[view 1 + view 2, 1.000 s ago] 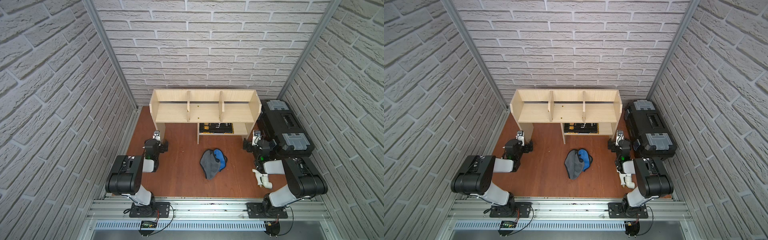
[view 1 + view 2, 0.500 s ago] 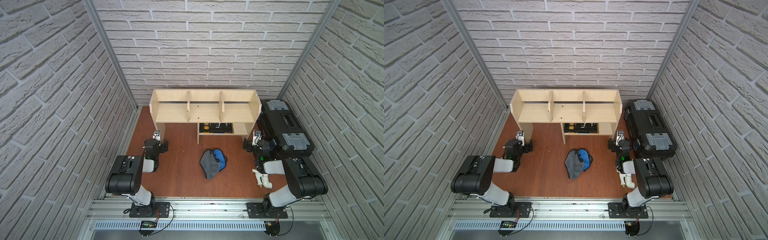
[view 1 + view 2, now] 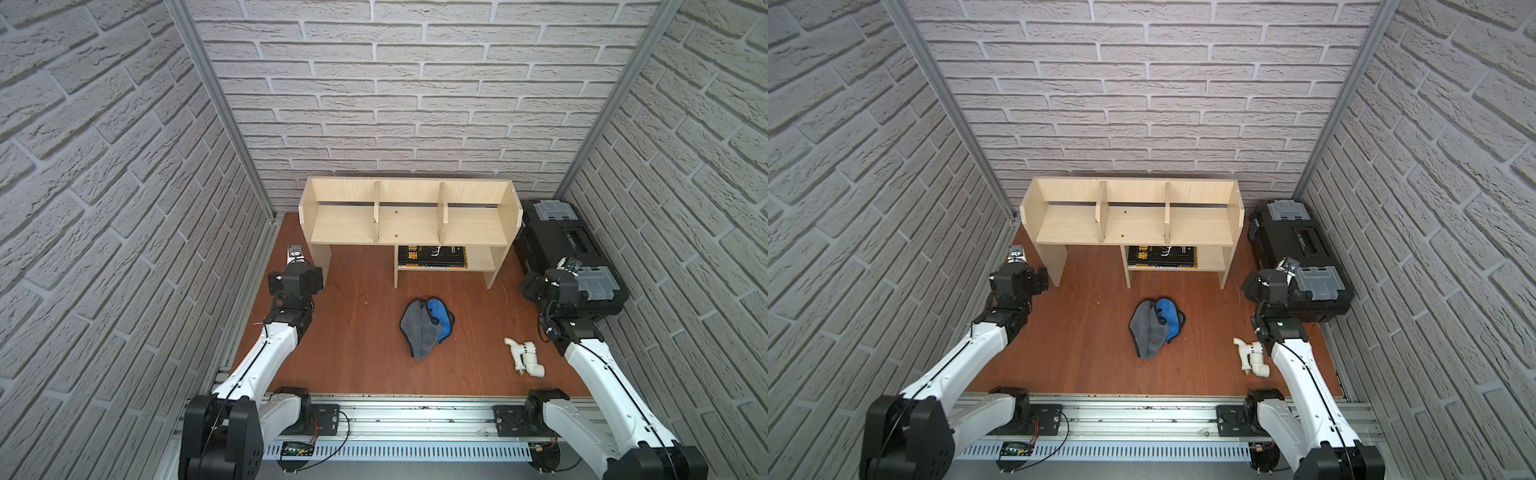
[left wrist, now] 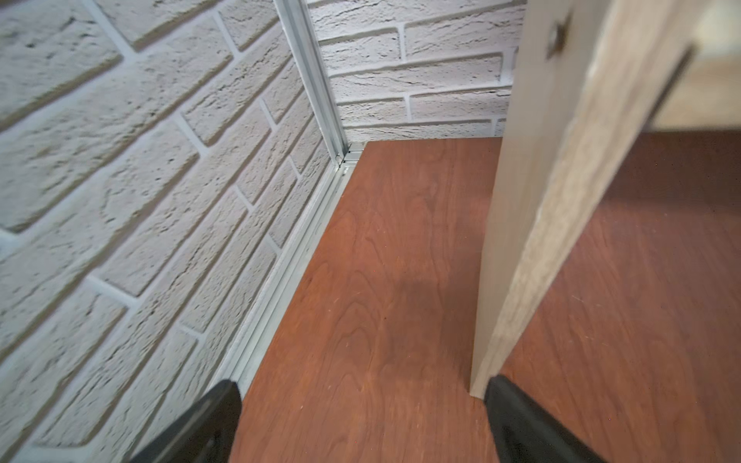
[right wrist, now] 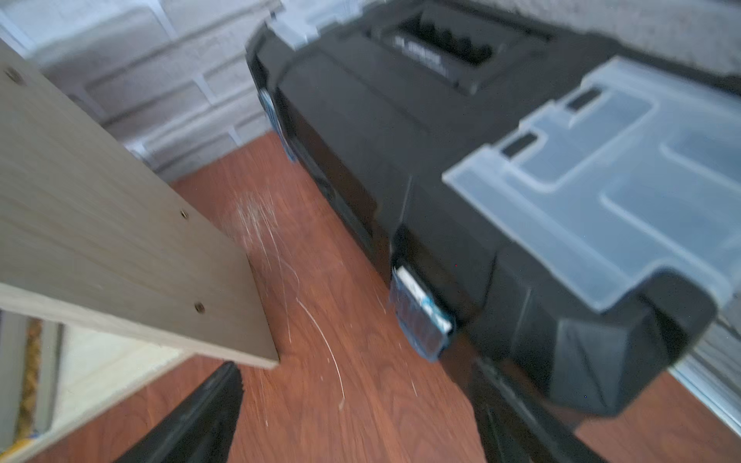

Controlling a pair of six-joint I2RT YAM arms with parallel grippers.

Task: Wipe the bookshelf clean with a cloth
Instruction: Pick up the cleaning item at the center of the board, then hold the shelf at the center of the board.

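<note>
Your two top views: set high above the base rail (image 3: 415,415), looking down and forward, distant, both sharing nearly the whole scene, bookshelf (image 3: 409,220) and toolbox (image 3: 569,249) included. Your left wrist view: low, close, facing the bookshelf's leg and the wall corner (image 4: 341,152). Your right wrist view: low, close, blurred, facing the gap between bookshelf and toolbox.

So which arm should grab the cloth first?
Probably the right: the cloth lies slightly nearer the right gripper than the left gripper. Both are open and empty.
</note>
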